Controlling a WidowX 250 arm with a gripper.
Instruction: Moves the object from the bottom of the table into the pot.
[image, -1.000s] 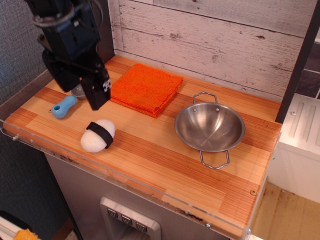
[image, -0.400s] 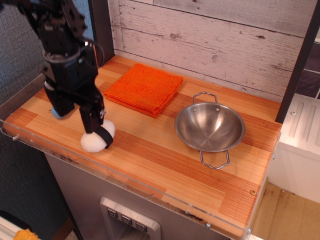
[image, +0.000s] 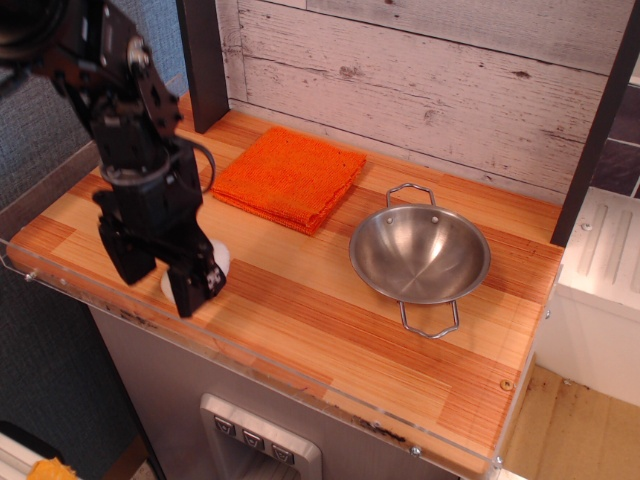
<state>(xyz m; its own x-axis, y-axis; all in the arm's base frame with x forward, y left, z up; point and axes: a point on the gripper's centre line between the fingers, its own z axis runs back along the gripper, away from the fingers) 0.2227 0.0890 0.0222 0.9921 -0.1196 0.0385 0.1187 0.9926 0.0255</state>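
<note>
The white rice-ball toy lies at the front left of the striped wooden table. Only slivers of it show, since my gripper has come down in front of it. The two black fingers stand apart, with the right one in front of the toy, so the gripper is open but not yet around it. I cannot see whether the pads touch it. The shiny steel pot with two wire loop handles stands empty to the right, well apart from the gripper.
A folded orange cloth lies at the back, between the gripper and the pot. A clear acrylic rim runs along the table's front edge. A whitewashed plank wall stands behind, with a dark post at the right.
The gripper has come down and forward from above the blue-handled scoop until its right finger is in front of the rice ball. It now hides the scoop and most of the ball. The ball and pot have not moved.
</note>
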